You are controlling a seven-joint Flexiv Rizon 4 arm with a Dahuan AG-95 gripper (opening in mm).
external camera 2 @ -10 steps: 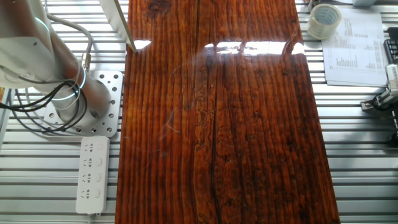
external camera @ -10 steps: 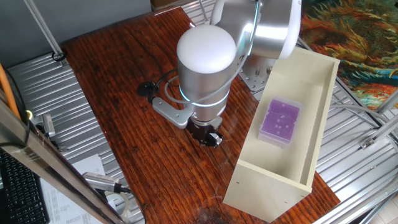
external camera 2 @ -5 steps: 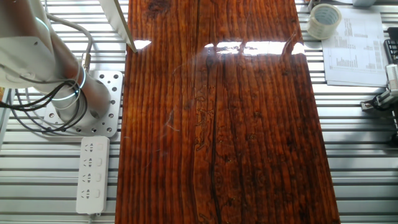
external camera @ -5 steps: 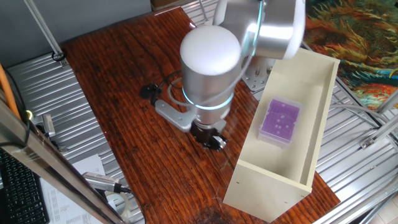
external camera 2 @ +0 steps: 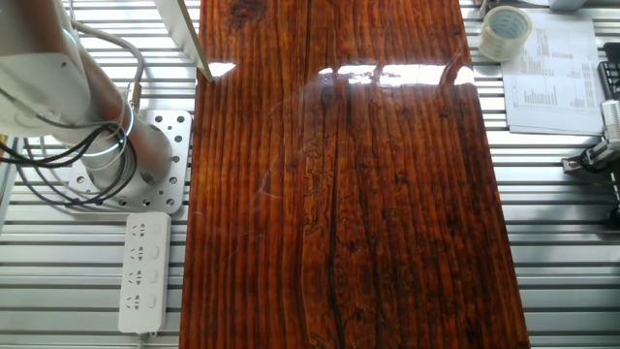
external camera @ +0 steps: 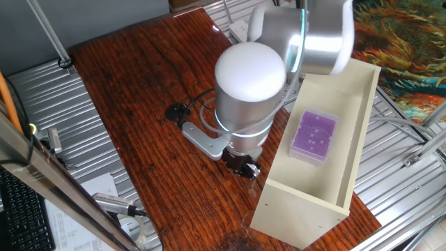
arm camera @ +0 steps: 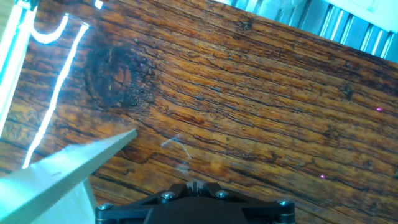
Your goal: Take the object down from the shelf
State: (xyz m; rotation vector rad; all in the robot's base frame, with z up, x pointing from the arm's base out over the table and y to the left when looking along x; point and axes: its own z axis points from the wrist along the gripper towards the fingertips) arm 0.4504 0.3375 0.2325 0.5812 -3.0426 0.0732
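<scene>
The bench [external camera: 139, 90] is dark reddish-brown wood with black grain lines running along its length, glossy enough to carry white glare bands; around it lie silver ribbed metal slats [external camera 2: 562, 242]. The shelf [external camera: 348, 104] is plain cream. Inside it the object [external camera: 313, 137] is translucent purple with pale dots on top. The arm [external camera: 247, 97] is white and brushed silver with a glowing cyan ring, and the tool [external camera: 244, 166] beneath it is black. In the other fixed view, a white power strip [external camera 2: 142, 271] lies at the left, a roll of pale tape [external camera 2: 505, 31] and a white printed sheet [external camera 2: 557, 73] at the far right. A cloth [external camera: 404, 42] patterned in orange, teal and green lies far right.
</scene>
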